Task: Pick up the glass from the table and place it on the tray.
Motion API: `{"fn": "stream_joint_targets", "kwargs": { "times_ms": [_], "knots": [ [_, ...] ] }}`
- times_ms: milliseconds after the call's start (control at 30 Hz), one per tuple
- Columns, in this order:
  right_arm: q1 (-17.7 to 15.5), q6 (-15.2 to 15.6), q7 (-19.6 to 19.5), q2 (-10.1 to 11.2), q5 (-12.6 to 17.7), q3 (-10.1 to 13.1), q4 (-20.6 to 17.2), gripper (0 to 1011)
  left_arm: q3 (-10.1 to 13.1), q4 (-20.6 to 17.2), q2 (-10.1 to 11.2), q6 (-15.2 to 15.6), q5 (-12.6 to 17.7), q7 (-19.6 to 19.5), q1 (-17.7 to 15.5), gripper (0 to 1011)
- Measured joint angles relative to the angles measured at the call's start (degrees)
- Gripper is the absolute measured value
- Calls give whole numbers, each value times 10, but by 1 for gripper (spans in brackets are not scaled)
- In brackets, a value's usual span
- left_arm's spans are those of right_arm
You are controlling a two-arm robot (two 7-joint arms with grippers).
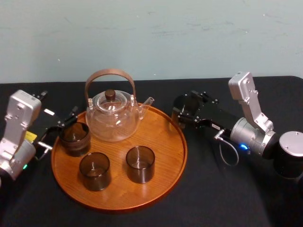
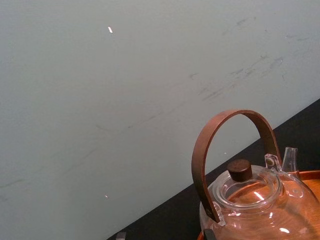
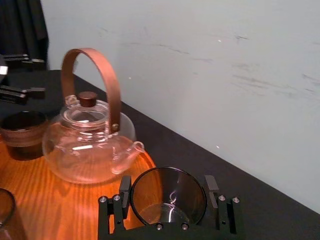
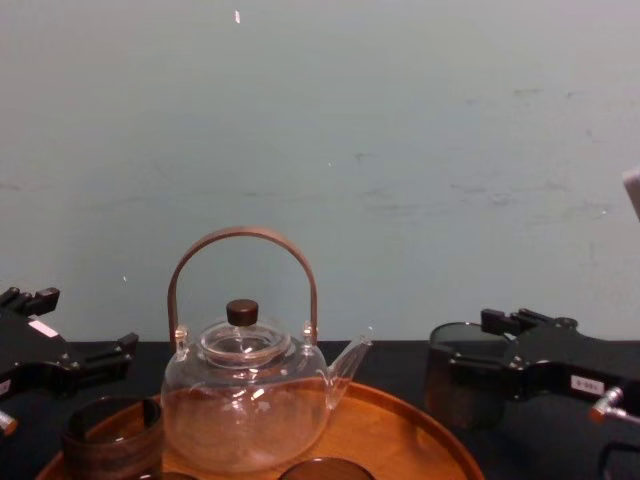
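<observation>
Smoky glass (image 3: 170, 202) sits clamped in our right tool (image 3: 167, 183) just right of the tray (image 1: 163, 132), so we judge leftward next; our left tool (image 1: 60, 126) idles, fingers apart, at the tray's left.

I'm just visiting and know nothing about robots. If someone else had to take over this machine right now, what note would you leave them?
Right gripper: jaws closed on the dark glass, just outside the tray's right rim, over the table. Whether it is lifted yet is unclear.
Left gripper: idle at the tray's left edge.
On the tray: teapot and three more glasses.
Done: glass grasped.
Left: carry it over the rim, set it on bare wood, let go.
</observation>
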Motion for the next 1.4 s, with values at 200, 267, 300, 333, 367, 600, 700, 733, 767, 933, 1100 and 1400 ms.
{"fn": "stream_joint_targets", "kwargs": {
  "times_ms": [200,267,300,333,367,600,700,733,767,933,1100,1400],
  "knots": [
    [-3,1,4,0,3,-8,-13,899,0,0,0,0,0,0,0,1001],
    [-3,0,6,-1,4,-12,-13,899,0,0,0,0,0,0,0,1001],
    [-2,0,7,-2,5,-13,-13,899,0,0,0,0,0,0,0,1001],
    [-2,-1,8,-3,5,-15,-12,899,0,0,0,0,0,0,0,1001],
    [-1,-1,9,-3,5,-16,-10,899,0,0,0,0,0,0,0,1001],
    [11,-5,15,-13,4,-30,9,899,0,0,0,0,0,0,0,1001],
    [16,-7,16,-17,4,-34,20,899,0,0,0,0,0,0,0,1001],
    [20,-9,18,-20,4,-36,27,899,0,0,0,0,0,0,0,1001],
    [22,-10,18,-22,4,-37,31,899,0,0,0,0,0,0,0,1001],
    [34,-15,23,-33,2,-44,56,899,0,0,0,0,0,0,0,1001],
    [40,-19,27,-40,1,-49,71,898,0,0,0,0,0,0,0,1001],
    [47,-24,32,-51,-2,-58,88,899,0,0,0,0,0,0,0,1001]
  ]
}}
